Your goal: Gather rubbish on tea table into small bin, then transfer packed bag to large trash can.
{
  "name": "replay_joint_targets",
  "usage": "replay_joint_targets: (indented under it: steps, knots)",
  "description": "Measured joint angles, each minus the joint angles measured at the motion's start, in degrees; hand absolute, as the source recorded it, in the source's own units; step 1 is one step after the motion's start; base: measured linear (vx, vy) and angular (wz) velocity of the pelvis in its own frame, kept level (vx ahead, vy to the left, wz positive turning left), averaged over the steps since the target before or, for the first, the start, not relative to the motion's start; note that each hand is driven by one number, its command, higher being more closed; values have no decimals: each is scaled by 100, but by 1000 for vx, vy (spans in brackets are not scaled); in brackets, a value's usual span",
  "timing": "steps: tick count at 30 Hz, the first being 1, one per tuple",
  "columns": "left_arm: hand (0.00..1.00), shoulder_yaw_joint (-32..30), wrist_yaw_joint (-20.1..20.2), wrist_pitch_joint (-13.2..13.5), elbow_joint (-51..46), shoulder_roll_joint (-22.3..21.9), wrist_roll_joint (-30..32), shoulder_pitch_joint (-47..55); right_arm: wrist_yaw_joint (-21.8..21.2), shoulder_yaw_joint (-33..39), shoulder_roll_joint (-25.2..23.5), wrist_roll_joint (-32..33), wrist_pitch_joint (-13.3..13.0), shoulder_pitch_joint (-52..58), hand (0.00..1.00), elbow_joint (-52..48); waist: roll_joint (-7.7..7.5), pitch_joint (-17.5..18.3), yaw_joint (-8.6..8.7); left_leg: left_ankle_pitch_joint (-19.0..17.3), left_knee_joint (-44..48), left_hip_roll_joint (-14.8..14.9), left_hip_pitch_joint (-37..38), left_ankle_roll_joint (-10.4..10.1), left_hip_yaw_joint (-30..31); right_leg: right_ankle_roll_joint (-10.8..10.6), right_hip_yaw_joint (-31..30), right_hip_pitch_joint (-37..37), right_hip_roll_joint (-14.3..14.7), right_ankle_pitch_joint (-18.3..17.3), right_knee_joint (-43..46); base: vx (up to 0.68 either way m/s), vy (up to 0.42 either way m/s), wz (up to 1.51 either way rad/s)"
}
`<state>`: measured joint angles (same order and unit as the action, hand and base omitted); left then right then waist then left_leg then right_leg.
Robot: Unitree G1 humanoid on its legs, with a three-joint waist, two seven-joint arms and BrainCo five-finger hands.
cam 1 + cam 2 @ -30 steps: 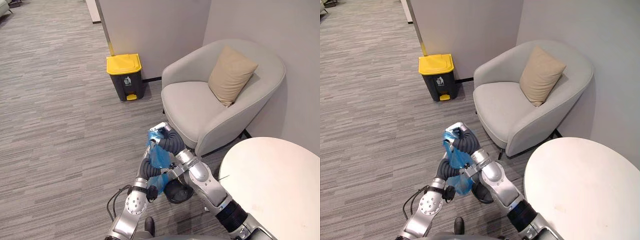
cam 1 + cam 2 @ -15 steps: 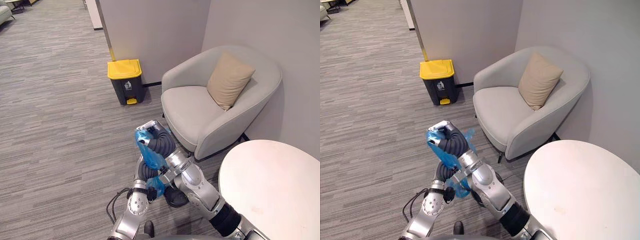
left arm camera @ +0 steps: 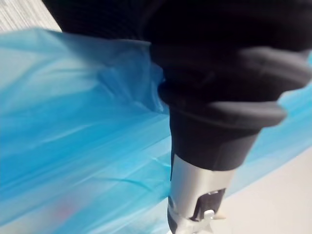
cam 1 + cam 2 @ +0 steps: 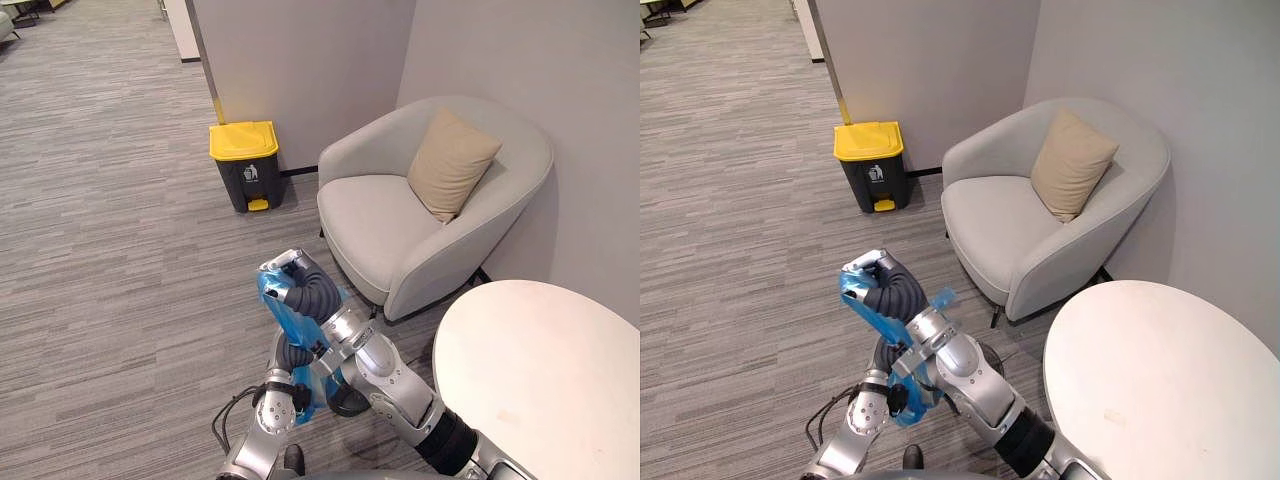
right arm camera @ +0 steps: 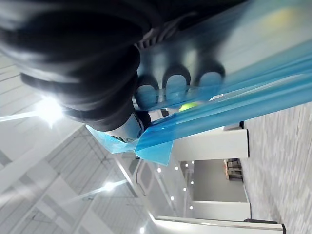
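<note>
Over grey carpet (image 4: 100, 250), our right robot hand (image 4: 288, 268) clenches the blue bag (image 4: 281, 311); for the transfer step we next need the far yellow-lidded trash can (image 4: 243, 175).

One blue plastic bag (image 4: 280, 310), near, centre. Two robot hands at it, counted as right hand (image 4: 288, 268) and left hand (image 4: 291, 353). One pedal bin (image 4: 243, 165), yellow-lidded, far left. One grey armchair (image 4: 385, 215), far right. One tan cushion (image 4: 453, 163) on its seat. One round white table (image 4: 545, 370), near right. One dark round thing (image 4: 350, 403) (half hidden under the arms, not nameable).
</note>
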<state>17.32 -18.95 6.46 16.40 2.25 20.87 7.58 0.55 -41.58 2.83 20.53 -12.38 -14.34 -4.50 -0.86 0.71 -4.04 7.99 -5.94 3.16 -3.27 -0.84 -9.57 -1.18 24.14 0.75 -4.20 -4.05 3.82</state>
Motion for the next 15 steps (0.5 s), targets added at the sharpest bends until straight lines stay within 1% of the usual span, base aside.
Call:
replay_joint_targets:
  steps: [3,6,10,11,15]
  knots:
    - [0,0,-1,-18,4,0,4,0,-94,-55,-13,216,0,-1,100,-1,-7,5,-1,0,0,0,1,0,-1,0,-3,0,0,1,-1,0,0,0]
    - [0,0,-9,-94,3,-1,5,-4,-207,-269,-18,426,4,-10,100,-1,-17,11,-1,0,0,0,0,0,-1,1,-5,0,1,4,-5,0,0,0]
    - [0,0,-34,-104,-5,-3,6,-37,-332,-452,-26,687,36,-74,100,-16,-31,26,-2,0,1,0,1,0,0,1,-5,1,1,6,-5,0,0,0]
    - [0,-1,-116,-107,-10,-4,6,-65,-354,-483,-25,834,43,-75,100,-66,-49,46,-3,0,1,0,1,0,0,1,-5,1,1,5,-5,0,0,0]
    - [0,-3,-241,-121,-22,-11,6,-270,-459,-648,-33,992,45,-112,100,-160,-50,121,-2,0,1,-4,1,0,2,1,-5,0,1,6,-2,0,0,0]
